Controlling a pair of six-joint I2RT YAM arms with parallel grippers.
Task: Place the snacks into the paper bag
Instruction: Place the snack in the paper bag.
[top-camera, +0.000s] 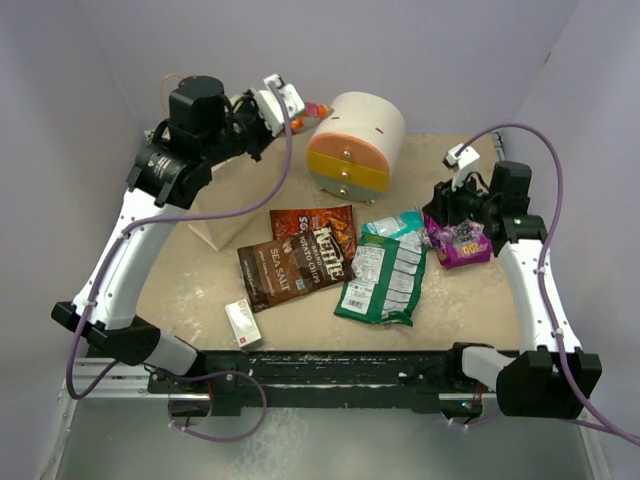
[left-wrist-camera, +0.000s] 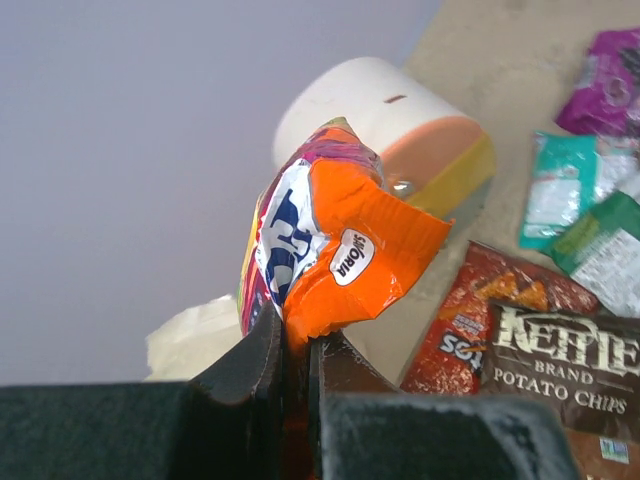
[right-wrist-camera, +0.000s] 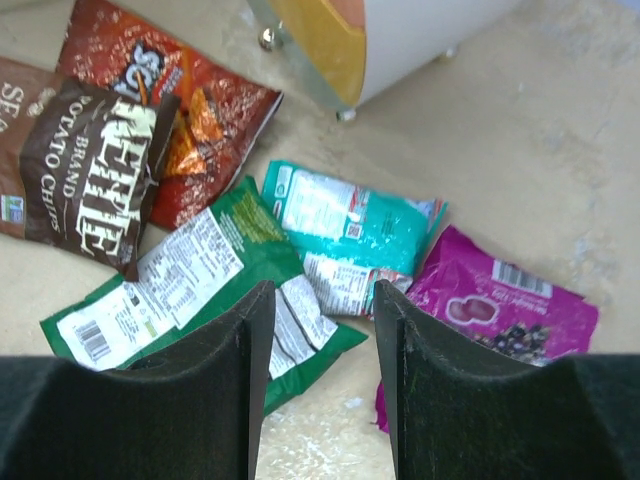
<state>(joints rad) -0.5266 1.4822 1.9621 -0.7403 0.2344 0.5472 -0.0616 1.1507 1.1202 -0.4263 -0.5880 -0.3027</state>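
My left gripper (top-camera: 298, 106) is raised at the back left, shut on an orange and blue candy packet (left-wrist-camera: 345, 245) that it holds in the air by one edge. The cream paper bag (top-camera: 222, 215) lies below the left arm; one corner shows in the left wrist view (left-wrist-camera: 190, 340). My right gripper (right-wrist-camera: 320, 300) is open and empty, hovering above the green bag (right-wrist-camera: 190, 270), the teal pack (right-wrist-camera: 350, 215) and the purple pack (right-wrist-camera: 495, 300). A dark Kettle sea salt bag (top-camera: 278, 272) and a red-brown bag (top-camera: 308, 221) lie mid-table.
The round white-orange-yellow drawer unit (top-camera: 355, 145) stands at the back centre, just right of the held packet. A small white box with red marks (top-camera: 243, 323) lies near the front edge at the left. Walls close in the table on the left, back and right.
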